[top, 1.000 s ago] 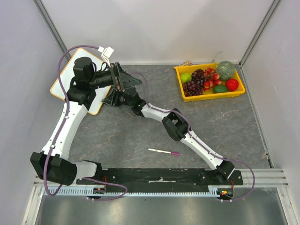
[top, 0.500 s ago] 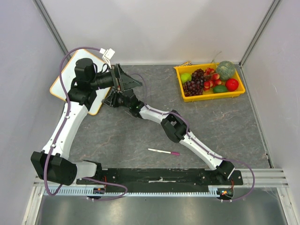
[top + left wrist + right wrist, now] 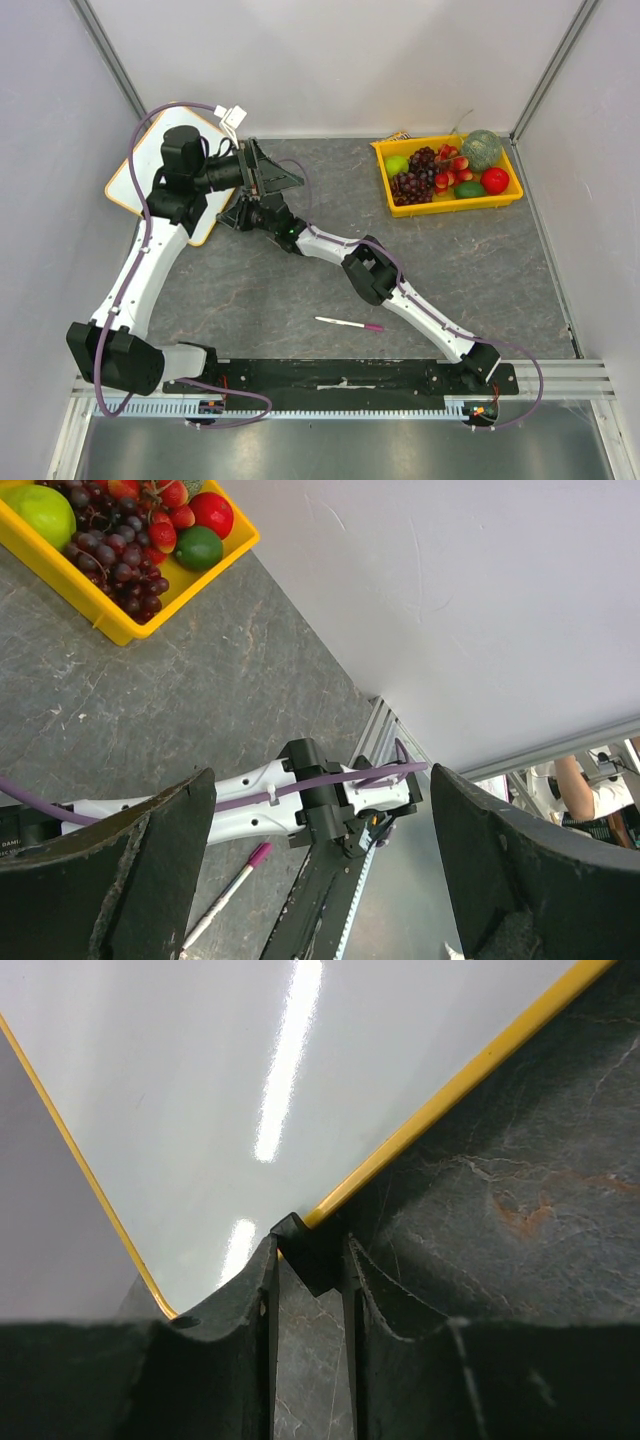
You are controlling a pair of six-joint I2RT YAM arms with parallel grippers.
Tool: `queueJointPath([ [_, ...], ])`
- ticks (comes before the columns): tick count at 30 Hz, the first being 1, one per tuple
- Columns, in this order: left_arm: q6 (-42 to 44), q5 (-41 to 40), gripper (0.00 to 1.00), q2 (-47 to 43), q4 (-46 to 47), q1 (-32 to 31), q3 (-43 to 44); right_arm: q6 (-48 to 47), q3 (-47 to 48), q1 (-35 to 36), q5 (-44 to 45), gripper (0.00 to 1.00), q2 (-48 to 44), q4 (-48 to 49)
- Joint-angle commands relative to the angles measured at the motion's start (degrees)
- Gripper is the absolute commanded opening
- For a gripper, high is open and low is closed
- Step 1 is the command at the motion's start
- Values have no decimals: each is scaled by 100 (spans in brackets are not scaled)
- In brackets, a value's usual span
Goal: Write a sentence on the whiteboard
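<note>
The whiteboard (image 3: 128, 178), white with an orange-yellow rim, lies at the table's far left, mostly under the left arm. In the right wrist view its glossy face (image 3: 200, 1080) is blank; the sentence is out of view. My right gripper (image 3: 310, 1252) sits low at the board's near edge, its two fingers pressed on either side of a black clip (image 3: 312, 1260) on the rim. From above, the right gripper (image 3: 234, 214) is at the board's right corner. My left gripper (image 3: 272, 172) hovers above it, wide open with nothing inside, its jaws (image 3: 320, 810) framing the table below.
A pink-capped marker (image 3: 350, 324) lies loose on the grey table near the front rail, also seen as the marker (image 3: 225, 895) in the left wrist view. A yellow fruit tray (image 3: 445, 207) stands at the back right. White walls close in on the left, the back and the right.
The right gripper has stayed in place at the board's corner. The left arm has barely moved. The marker lies where it was.
</note>
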Motion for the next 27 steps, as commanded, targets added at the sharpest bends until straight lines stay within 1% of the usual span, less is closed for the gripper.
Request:
queueJointPath([
  [1,-11,176,92,-142,105,41,-71,-178,-420,94,52,2,-159,-407],
  [2,-19,176,92,-142,113,41,-89,-222,-490,94,35,0,-220,-398],
  [6,-19,176,92,-177,113,50,-150,-345,-911,67,8,0,-492,-337],
  [10,-11,150,92,-248,113,59,-212,-354,-1710,-29,-150,0,-931,-144],
  [15,33,88,92,-327,70,76,-291,-293,-2484,-170,-326,0,-1476,15],
  [21,235,-35,92,-415,-220,67,-335,-302,-3276,-258,-510,0,-2057,164],
  [23,349,-140,92,-467,-352,67,-335,-363,-3557,-276,-449,0,-2268,287],
  [27,473,-325,92,-590,-467,67,-388,-618,-3462,-284,-422,0,-2321,139],
])
